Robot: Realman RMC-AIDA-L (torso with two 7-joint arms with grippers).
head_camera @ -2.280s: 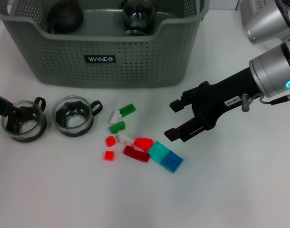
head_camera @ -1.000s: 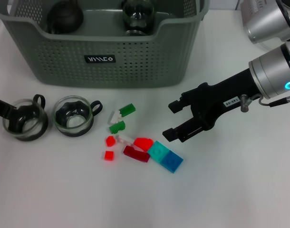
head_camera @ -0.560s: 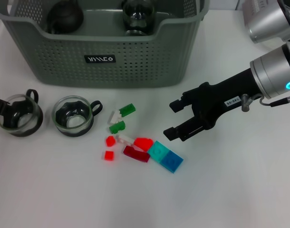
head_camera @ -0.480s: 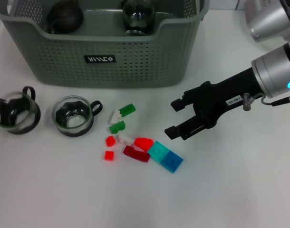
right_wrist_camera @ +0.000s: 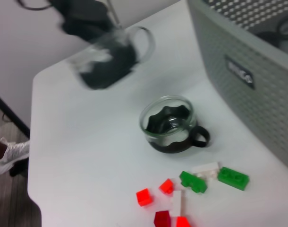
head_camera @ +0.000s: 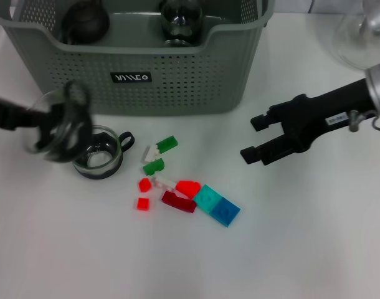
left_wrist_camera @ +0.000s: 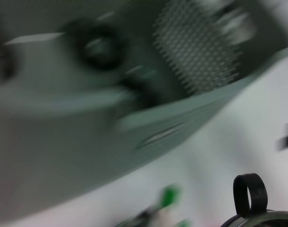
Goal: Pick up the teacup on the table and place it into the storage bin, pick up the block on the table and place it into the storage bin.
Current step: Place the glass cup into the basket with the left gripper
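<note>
Glass teacup [head_camera: 58, 128] had left the table since half a second before: the left gripper [head_camera: 37, 118] clasped it in the air, just before the bin [head_camera: 140, 78]. It hung tilted, its handle up toward the bin. The carry looked begun. Right gripper [head_camera: 260, 137], fingers spread and empty, had drawn back from the blocks [head_camera: 187, 190]. A second cup [head_camera: 98, 152] waited.
</note>
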